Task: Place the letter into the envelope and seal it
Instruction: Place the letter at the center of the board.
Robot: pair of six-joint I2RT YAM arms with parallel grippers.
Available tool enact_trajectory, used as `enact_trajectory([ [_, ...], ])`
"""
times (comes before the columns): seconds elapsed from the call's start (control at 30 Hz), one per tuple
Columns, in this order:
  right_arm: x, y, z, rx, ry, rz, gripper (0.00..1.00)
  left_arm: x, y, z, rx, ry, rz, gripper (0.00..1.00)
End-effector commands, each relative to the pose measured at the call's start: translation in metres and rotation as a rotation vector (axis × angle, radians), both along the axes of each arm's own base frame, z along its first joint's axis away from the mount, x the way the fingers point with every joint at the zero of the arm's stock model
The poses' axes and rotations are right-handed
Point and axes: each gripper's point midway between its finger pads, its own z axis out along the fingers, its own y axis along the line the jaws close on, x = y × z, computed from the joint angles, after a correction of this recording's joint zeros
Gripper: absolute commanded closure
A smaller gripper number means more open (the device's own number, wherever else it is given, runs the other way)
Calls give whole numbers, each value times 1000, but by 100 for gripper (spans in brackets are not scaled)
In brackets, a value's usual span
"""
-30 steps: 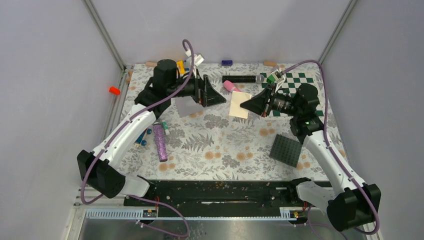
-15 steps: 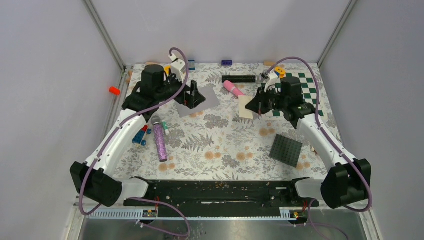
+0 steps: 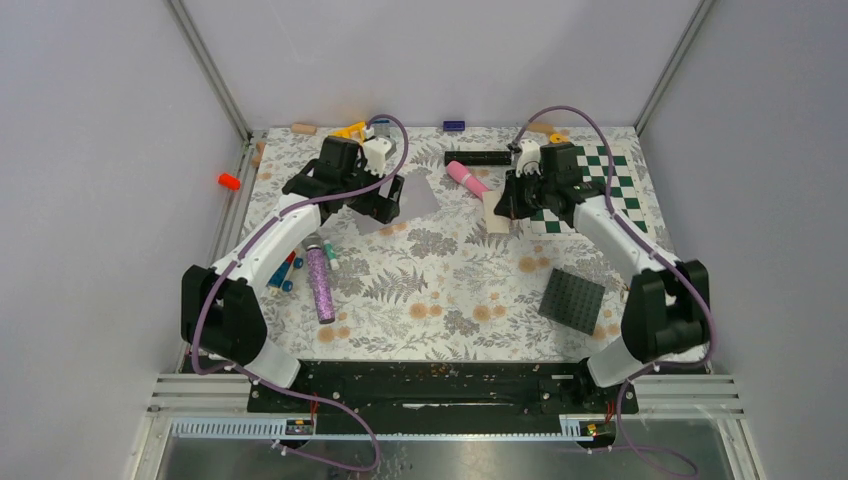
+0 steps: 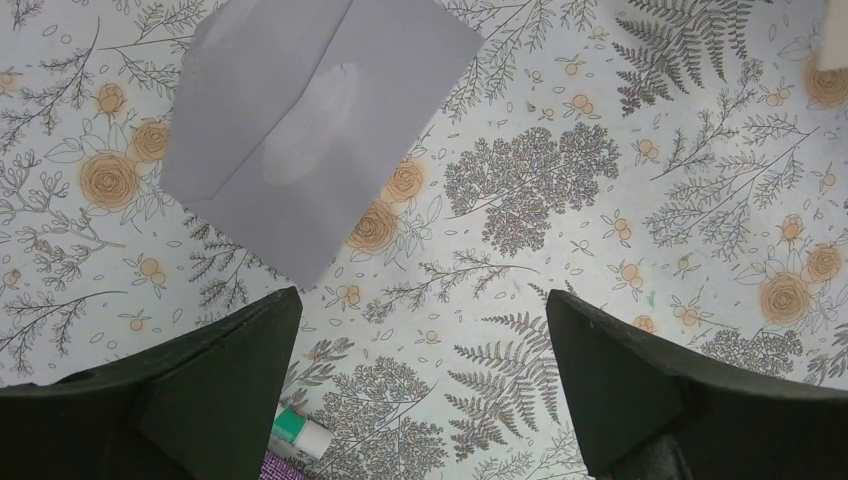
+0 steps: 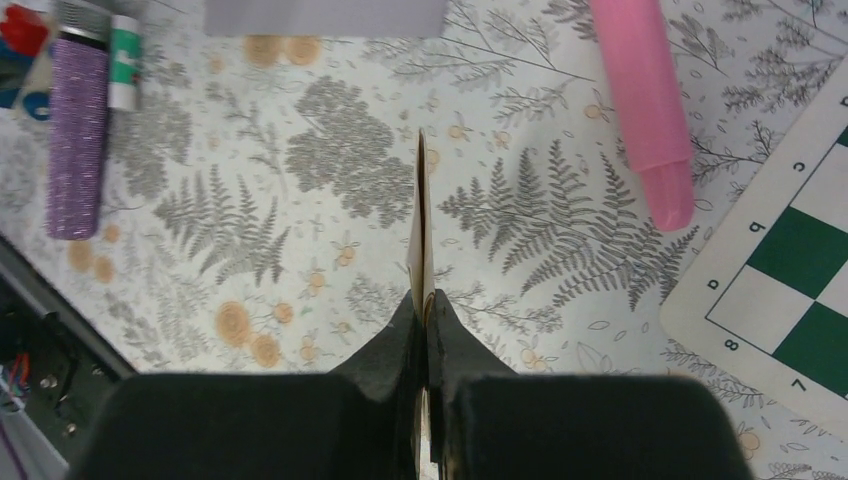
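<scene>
Floral tabletop (image 3: pixel 450 290): right gripper (image 5: pixel 428 305) pinches the letter (image 5: pixel 420 220) edge-on, envelope (image 5: pixel 325 15) straight ahead beyond it; left gripper (image 4: pixel 420 320), spread wide, hovers nearer, envelope just ahead-left, long axis diagonal.

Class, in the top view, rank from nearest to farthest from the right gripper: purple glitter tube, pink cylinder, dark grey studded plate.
From the right gripper, holding the letter:
1. pink cylinder, just to its left.
2. dark grey studded plate, toward the arm bases, right side.
3. purple glitter tube, far across on the left.
</scene>
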Motion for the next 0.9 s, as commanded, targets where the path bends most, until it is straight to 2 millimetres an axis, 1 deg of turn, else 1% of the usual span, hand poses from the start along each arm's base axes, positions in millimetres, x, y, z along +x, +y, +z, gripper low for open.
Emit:
enact_trajectory([
  [0.0,28,-12,-19,-111,12,-58,100,9,5,31,-11,-92,31,3],
  [0.13,45,-15,-36,-107,42,-150,100,1,5,35,-33,-100,28,3],
  [0.3,63,-9,-52,-51,96,-246,100,-7,2,39,-76,-110,26,3],
  [0.5,84,-11,-72,-50,133,-344,98,-12,0,35,-98,-100,26,3],
  [0.7,97,-20,-83,-49,130,-423,97,-13,0,35,-106,-109,25,3],
  [0.8,99,-23,-88,-48,133,-440,97,-14,-2,34,-117,-103,18,3],
  [0.87,98,-25,-91,-52,140,-445,93,-15,-3,33,-120,-99,14,3],
])
